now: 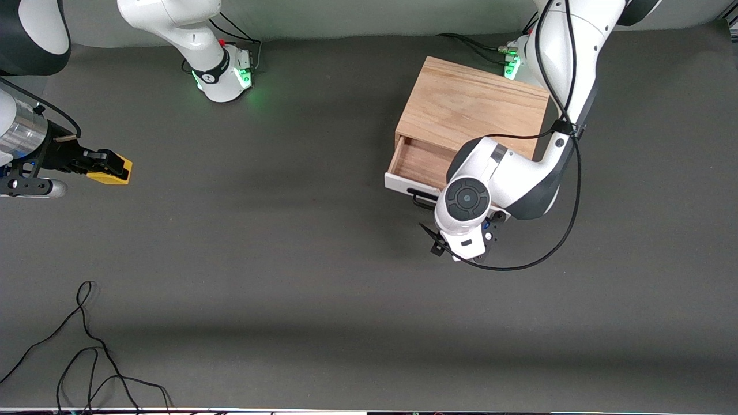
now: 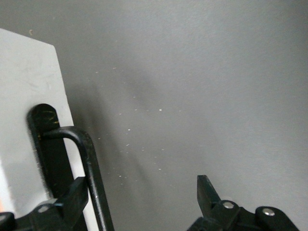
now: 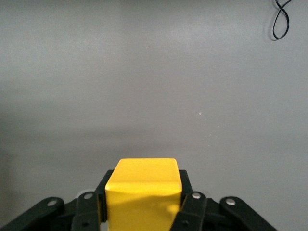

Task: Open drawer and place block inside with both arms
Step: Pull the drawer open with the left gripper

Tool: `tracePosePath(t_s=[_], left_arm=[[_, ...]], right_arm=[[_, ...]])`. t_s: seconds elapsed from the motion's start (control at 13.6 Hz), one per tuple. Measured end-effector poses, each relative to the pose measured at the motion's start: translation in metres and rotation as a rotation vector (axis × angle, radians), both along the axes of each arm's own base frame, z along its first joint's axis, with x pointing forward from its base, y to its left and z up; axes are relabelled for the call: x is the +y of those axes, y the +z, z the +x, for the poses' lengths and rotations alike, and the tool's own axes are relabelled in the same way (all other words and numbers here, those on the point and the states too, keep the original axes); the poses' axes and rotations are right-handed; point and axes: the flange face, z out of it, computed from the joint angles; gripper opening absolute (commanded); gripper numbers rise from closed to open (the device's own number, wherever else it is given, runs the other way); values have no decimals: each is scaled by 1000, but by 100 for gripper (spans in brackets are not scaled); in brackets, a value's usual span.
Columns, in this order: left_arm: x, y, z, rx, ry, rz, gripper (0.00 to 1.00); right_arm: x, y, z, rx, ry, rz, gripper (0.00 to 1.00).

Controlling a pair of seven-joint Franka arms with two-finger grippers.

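The right arm's black claw (image 1: 109, 164) is clamped shut on the small plain yellow cube (image 1: 112, 172) at the right arm's end of the dark grey bench (image 1: 288, 259). The white-fronted drawer (image 1: 403, 183) stands part-way out of its light oak box (image 1: 473, 106); the left claw (image 2: 139, 199) straddles the black bar handle (image 2: 89, 168) with fingers (image 2: 207, 192) spread open.

**Both arms reaching, one gripper loaded**

The right arm stretches out high at its own end of the counter, its gripper (image 1: 118, 165) clamped on the yellow block (image 3: 143, 192). The left arm folds down over the drawer front — its gripper (image 2: 144, 202) spread wide, one finger (image 2: 77, 195) against the black handle (image 2: 91, 168).
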Motion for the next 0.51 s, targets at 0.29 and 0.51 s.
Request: tracePosePath(t_s=[0.29,0.51], left_arm=[[-3,29,15,-65,7,-34,100],[-4,51,24,-104,13,-55,100]], right_arm=[[0,0,0,0,0,0,15],[0,0,0,1,0,0,15]])
